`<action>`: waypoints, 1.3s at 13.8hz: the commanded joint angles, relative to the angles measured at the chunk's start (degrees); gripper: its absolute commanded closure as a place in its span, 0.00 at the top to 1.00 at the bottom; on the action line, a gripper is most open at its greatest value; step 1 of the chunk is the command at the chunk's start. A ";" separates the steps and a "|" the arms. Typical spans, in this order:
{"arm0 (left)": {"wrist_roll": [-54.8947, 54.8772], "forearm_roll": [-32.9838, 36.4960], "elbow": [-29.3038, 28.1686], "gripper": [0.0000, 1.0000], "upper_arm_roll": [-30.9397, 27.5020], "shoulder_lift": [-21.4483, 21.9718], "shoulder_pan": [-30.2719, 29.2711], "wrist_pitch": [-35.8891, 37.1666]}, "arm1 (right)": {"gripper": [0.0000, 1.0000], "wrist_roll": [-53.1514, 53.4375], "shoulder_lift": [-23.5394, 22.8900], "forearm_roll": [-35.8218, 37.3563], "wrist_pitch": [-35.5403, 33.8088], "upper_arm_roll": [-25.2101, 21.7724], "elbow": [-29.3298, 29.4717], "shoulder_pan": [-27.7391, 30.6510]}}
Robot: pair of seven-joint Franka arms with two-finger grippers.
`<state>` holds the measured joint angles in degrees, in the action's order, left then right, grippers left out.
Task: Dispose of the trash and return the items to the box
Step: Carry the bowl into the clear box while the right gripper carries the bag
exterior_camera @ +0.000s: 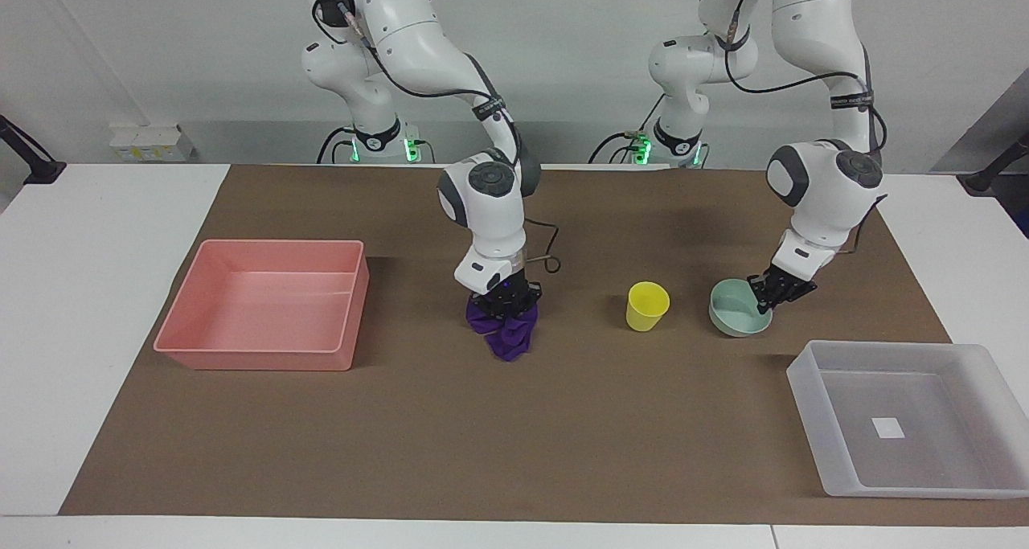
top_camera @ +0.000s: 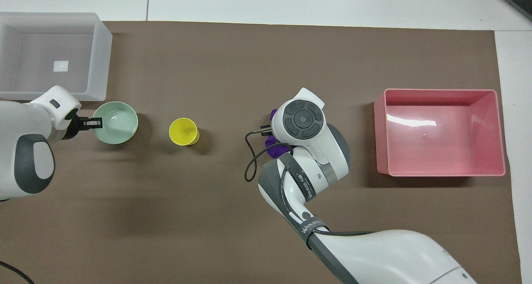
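Purple cloth wad [exterior_camera: 503,332] sits mid-mat, pinched from above by your right gripper [exterior_camera: 505,298]; its fingers are closed into the top of the wad, and the rest bunches below them down to the mat. In the overhead view the right wrist covers most of it, only purple edges show [top_camera: 274,144]. Mint bowl [exterior_camera: 738,317] sits toward the left arm's end, tilted, with your left gripper [exterior_camera: 764,298] clamped tight on its rim at the side toward that end of the table; overhead view shows the same grip [top_camera: 92,123] on the bowl [top_camera: 116,122]. Yellow cup [exterior_camera: 647,305] stands upright between the wad and the bowl, untouched. Translucent tray [exterior_camera: 812,372] is farther from the robots than the bowl, at the left arm's end, with only its white label [exterior_camera: 887,428] on the floor. Pink bin [exterior_camera: 265,356] sits at the right arm's end.
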<state>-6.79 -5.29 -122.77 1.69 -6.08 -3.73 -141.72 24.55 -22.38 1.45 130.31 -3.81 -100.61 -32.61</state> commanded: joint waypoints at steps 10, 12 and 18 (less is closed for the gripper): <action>0.20 -0.25 38.97 0.00 0.15 -19.56 -5.76 12.86 | 0.00 -24.08 15.78 2.33 -11.22 0.30 -2.73 24.05; 0.29 -0.25 43.83 0.00 0.15 -23.70 -7.16 12.17 | 0.00 -30.33 15.43 1.54 -8.95 0.39 -5.54 29.41; 2.03 -0.24 51.67 0.00 -1.61 -32.59 -8.23 7.35 | 0.00 -37.92 14.20 0.76 5.28 0.39 -17.66 36.47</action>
<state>-6.44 -5.32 -74.47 0.28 -35.69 -11.88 -132.57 -12.39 -9.09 3.13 131.40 -4.29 -113.74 3.06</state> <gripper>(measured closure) 0.965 0.894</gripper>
